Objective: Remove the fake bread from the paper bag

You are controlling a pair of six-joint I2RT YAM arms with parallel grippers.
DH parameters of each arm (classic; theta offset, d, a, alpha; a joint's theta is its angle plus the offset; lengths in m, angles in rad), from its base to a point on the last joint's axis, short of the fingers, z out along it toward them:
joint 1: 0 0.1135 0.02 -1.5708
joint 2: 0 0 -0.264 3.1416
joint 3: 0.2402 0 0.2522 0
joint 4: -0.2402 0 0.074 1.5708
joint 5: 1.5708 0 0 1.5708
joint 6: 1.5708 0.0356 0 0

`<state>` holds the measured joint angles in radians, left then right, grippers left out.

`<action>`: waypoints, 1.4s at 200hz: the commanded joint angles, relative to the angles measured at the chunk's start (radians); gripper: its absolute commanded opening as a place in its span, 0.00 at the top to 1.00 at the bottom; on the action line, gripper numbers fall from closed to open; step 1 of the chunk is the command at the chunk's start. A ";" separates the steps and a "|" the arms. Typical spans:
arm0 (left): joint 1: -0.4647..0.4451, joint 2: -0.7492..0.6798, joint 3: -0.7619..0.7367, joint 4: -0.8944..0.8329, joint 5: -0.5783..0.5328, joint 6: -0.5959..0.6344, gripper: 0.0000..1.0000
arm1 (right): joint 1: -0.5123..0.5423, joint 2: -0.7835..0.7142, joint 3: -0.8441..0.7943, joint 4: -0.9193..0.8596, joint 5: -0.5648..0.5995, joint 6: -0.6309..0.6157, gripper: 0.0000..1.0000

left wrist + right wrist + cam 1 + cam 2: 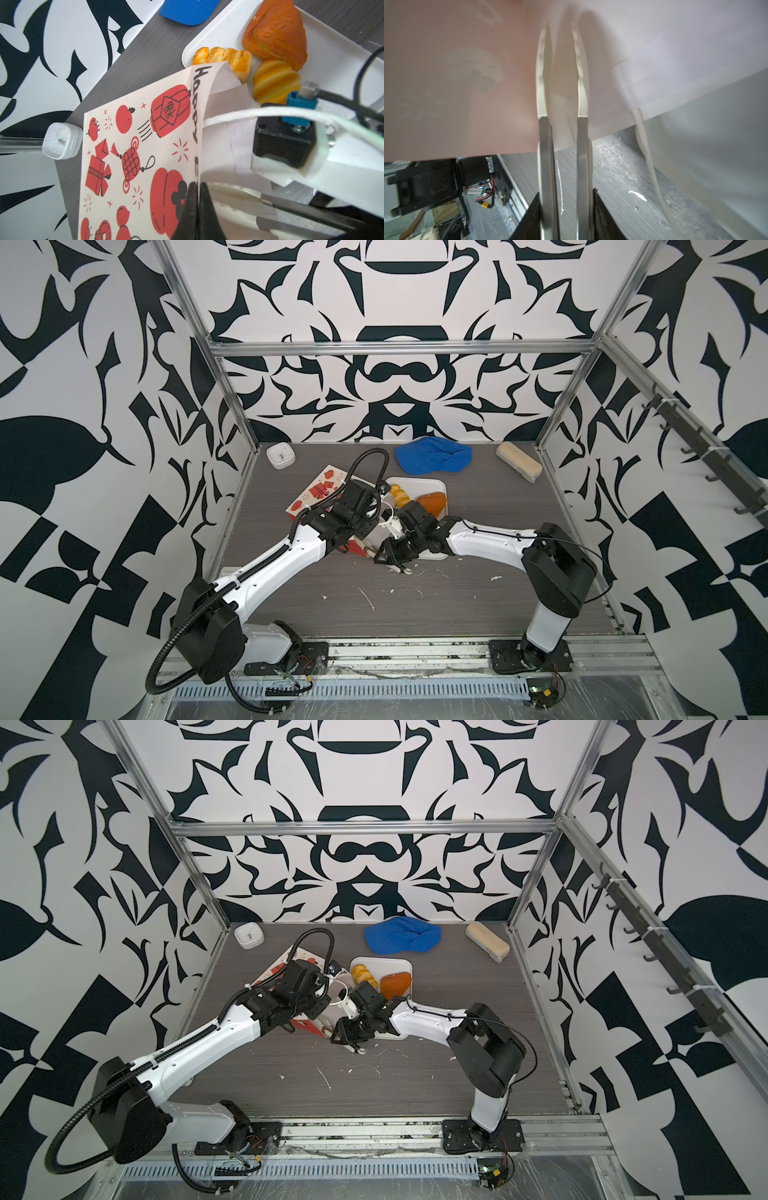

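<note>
The paper bag (320, 493) (133, 158), white with red prints, lies on its side left of the white tray (419, 483). My left gripper (197, 185) is shut on the bag's mouth edge. My right gripper (564, 193), part open, holds a pair of tongs (545, 135). The tongs' cream tips (543, 62) reach into the bag's white inside, a little apart with nothing between them. On the tray (218, 27) lie three pieces of fake bread: a braided loaf (224, 58), a brown triangular pastry (276, 35) and a yellow croissant (274, 81). No bread shows inside the bag.
A blue cap (432, 458) lies at the back, a white clock (280, 456) at the back left and a beige block (519, 466) at the back right. White scraps (365, 597) dot the grey table near the front. Metal frame posts edge the table.
</note>
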<state>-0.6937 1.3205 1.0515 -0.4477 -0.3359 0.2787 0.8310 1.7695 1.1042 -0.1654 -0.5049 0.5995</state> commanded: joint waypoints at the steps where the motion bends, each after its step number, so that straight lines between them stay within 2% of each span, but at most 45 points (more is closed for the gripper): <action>1: -0.001 -0.082 -0.030 -0.002 0.013 0.018 1.00 | -0.001 -0.050 0.034 0.024 0.063 -0.005 0.62; 86: -0.003 -0.126 -0.080 0.035 0.021 0.008 1.00 | -0.007 -0.016 0.031 0.145 0.140 0.026 0.59; 178: -0.002 -0.117 -0.081 0.050 0.035 0.000 1.00 | -0.015 -0.020 0.035 0.145 0.198 0.003 0.57; 227: -0.003 -0.114 -0.079 0.051 0.041 0.002 1.00 | -0.058 -0.013 0.024 0.226 0.119 0.042 0.54; 280: -0.003 -0.106 -0.080 0.057 0.057 -0.001 1.00 | -0.072 0.038 0.068 0.209 0.090 0.036 0.52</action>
<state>-0.6941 1.2148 0.9791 -0.4084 -0.3092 0.2863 0.7631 1.7916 1.1164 -0.0002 -0.3840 0.6281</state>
